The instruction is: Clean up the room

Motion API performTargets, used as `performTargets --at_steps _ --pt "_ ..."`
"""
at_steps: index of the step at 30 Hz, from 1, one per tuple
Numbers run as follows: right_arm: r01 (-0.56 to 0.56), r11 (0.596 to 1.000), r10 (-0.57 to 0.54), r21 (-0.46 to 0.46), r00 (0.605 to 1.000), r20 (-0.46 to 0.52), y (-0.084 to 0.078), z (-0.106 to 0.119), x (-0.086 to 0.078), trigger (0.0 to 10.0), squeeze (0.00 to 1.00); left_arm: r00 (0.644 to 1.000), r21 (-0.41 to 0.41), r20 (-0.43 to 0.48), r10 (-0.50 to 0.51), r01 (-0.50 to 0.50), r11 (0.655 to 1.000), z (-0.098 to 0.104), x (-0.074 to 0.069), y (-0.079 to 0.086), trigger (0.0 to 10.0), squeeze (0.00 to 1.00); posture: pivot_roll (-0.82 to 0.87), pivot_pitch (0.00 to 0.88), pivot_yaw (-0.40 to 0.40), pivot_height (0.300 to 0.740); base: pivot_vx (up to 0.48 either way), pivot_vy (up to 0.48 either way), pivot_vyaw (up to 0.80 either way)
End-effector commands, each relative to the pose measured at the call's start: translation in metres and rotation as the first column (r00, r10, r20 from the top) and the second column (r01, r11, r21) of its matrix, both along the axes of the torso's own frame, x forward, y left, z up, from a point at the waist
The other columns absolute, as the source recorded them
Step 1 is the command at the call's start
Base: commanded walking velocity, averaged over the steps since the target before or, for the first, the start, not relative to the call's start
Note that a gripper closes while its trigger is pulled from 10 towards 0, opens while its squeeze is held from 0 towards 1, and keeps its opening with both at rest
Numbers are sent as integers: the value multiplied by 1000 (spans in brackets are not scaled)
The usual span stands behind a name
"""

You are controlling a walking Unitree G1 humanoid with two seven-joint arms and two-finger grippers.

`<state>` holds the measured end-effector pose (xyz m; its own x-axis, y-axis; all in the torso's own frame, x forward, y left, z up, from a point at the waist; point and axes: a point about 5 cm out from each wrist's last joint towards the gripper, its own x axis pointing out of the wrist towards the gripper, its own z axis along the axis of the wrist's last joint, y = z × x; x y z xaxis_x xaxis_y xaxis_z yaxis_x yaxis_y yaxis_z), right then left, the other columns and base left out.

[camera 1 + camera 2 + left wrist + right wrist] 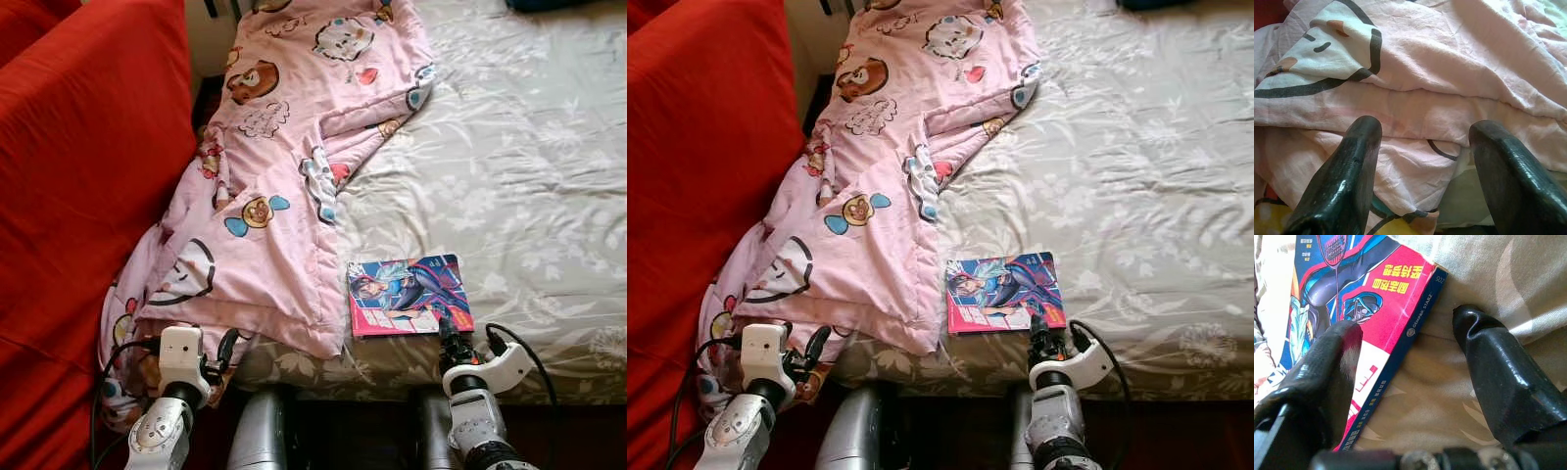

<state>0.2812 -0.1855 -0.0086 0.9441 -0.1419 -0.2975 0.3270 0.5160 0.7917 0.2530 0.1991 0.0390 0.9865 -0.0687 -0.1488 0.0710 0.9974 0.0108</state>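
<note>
A glossy blue-and-red comic book [409, 295] lies at the near edge of the bed with its grey floral sheet [529, 176], beside a pink cartoon-print quilt [284, 166]. The right gripper [1408, 357], fingers spread, straddles the book's spine; the left gripper [1422, 142], fingers spread, faces the quilt. A red sofa [78, 196] stands left.

Comic book [409, 294] lies flat beside pink blanket [284, 186].
</note>
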Motion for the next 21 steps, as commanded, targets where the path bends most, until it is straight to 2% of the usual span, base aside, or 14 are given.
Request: performTargets --at_steps 1,13,21 --pt "-22 998 23 55 999 -22 11 -6 -4 10000 0 999 43 -32 6 -4 999 -4 -6 9 10000 0 -11 216 204 610 0 0 0" --pt "21 997 -24 74 999 41 -4 4 5 10000 0 1000 56 -26 -3 4 998 -1 -4 8 10000 0 -6 211 211 610 0 0 0" --pt "6 993 -14 118 997 72 -3 8 10 10000 0 1000 64 -24 -7 9 998 0 -4 9 10000 0 2 210 214 610 0 0 0"
